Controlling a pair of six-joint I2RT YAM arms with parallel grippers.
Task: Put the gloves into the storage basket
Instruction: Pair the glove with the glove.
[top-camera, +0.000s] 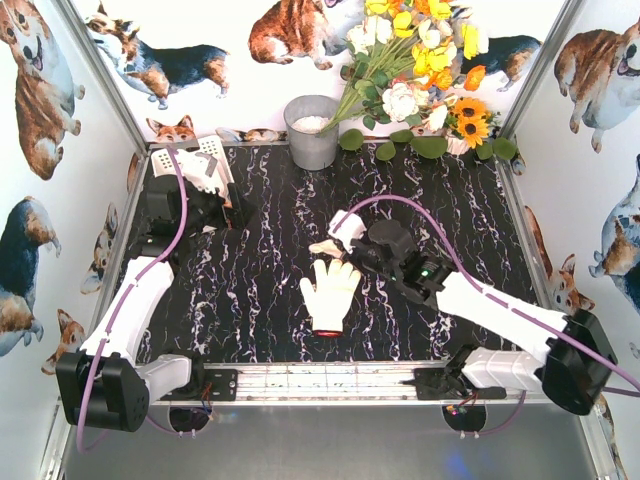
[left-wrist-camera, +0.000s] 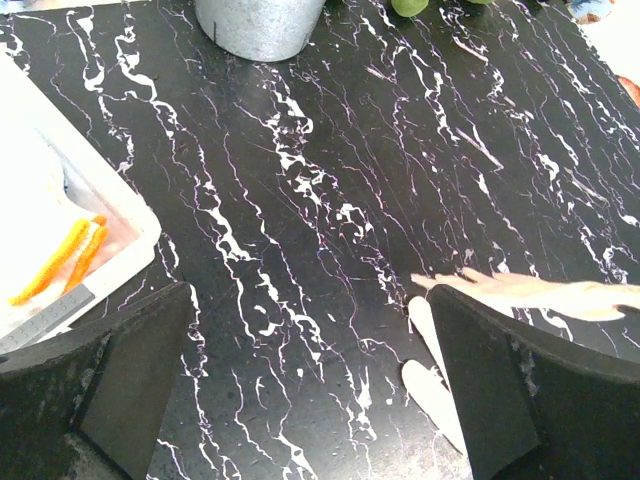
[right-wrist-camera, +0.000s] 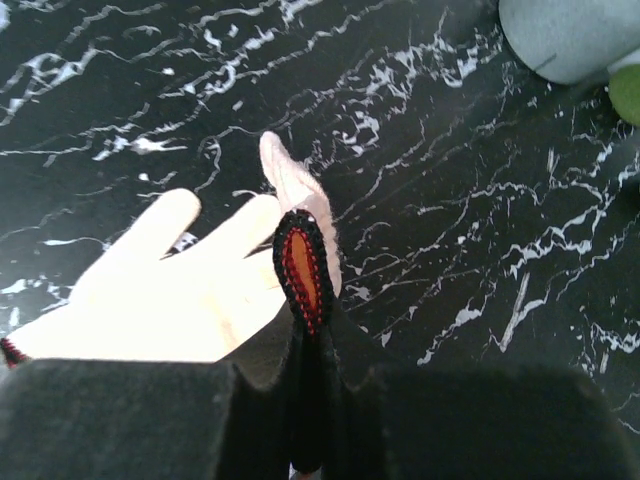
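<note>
Gloves: one pale glove (right-wrist-camera: 288, 180) pinched in the right gripper (top-camera: 338, 241), a second lying flat just below it.

The right gripper's jaws are pressed together on the pale glove's black-and-red-edged cuff. Directly lower left of them, at the centre of the top view, a white glove (top-camera: 331, 288) lies flat on the black marble table (top-camera: 260, 300), fingers pointing up-frame. The left gripper (left-wrist-camera: 310, 300) is spread wide and holds nothing, beside the white storage basket (left-wrist-camera: 125, 205) in the upper left corner, where a white glove with orange cuff edging lies inside.
</note>
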